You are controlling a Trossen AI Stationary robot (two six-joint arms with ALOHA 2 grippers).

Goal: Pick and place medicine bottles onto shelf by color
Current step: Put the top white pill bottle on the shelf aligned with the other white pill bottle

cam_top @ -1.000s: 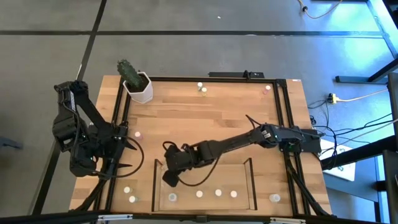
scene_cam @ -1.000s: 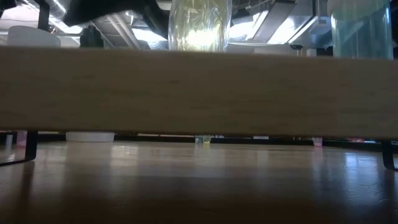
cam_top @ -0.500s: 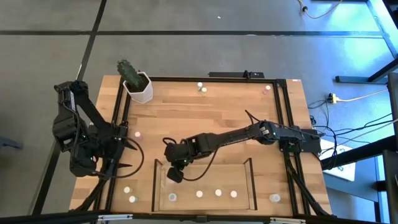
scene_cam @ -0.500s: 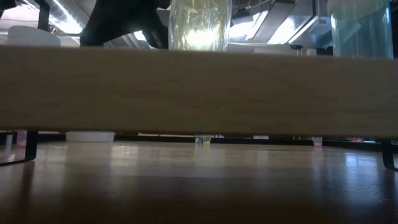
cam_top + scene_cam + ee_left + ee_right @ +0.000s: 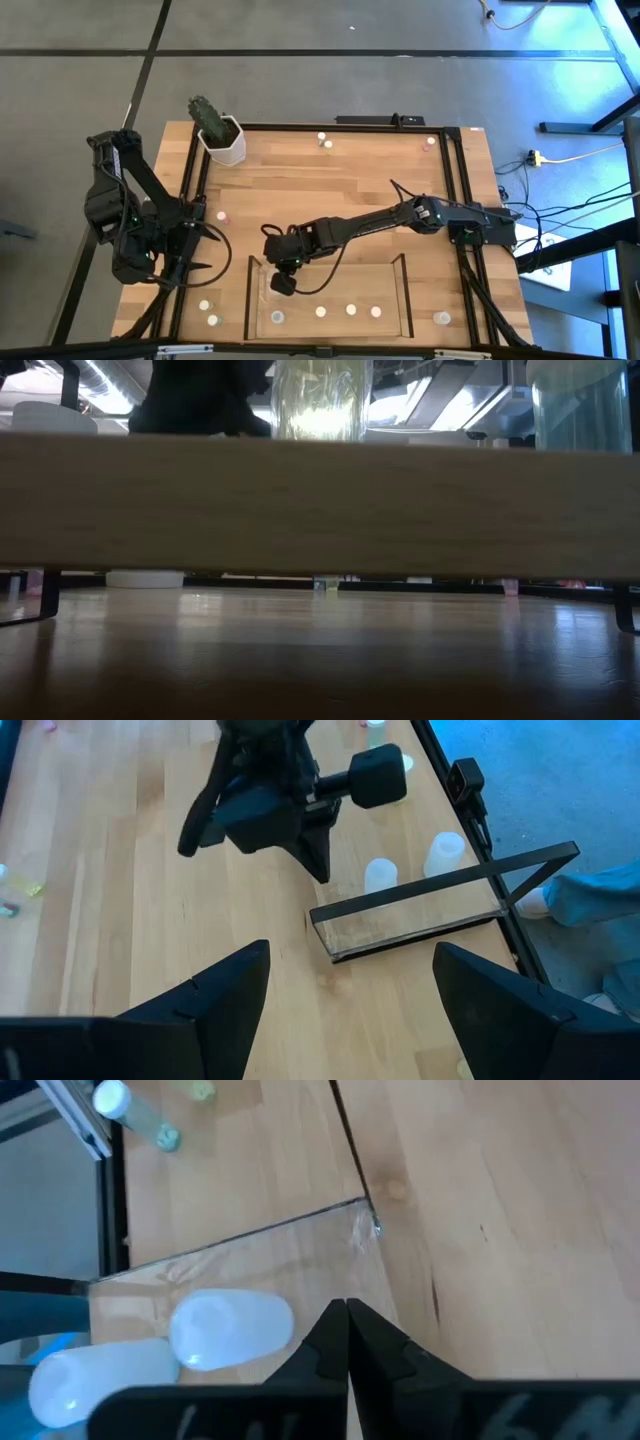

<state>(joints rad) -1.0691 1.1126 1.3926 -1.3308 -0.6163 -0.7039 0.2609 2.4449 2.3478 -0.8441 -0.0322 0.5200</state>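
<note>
Light-wood bench [image 5: 330, 195] with a black frame [image 5: 196, 190]; shelf [image 5: 330, 322] clear-walled with thin dark edges. Bottles [image 5: 321, 311] white or cream, two [image 5: 222, 214] pinkish, others yellowish or greenish. White pot [image 5: 226, 143] holds a green cactus [image 5: 207, 113]; arms black.

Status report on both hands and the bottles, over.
Right hand shut, empty, over shelf corner. Left hand open, waiting at table's left. Five bottles shelved.

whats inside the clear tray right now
Five small pale bottles stand inside the shelf, four in a row from the one nearest its left corner to the rightmost. The shut right gripper hangs over the back-left corner; the floor beneath it is hidden.
</note>
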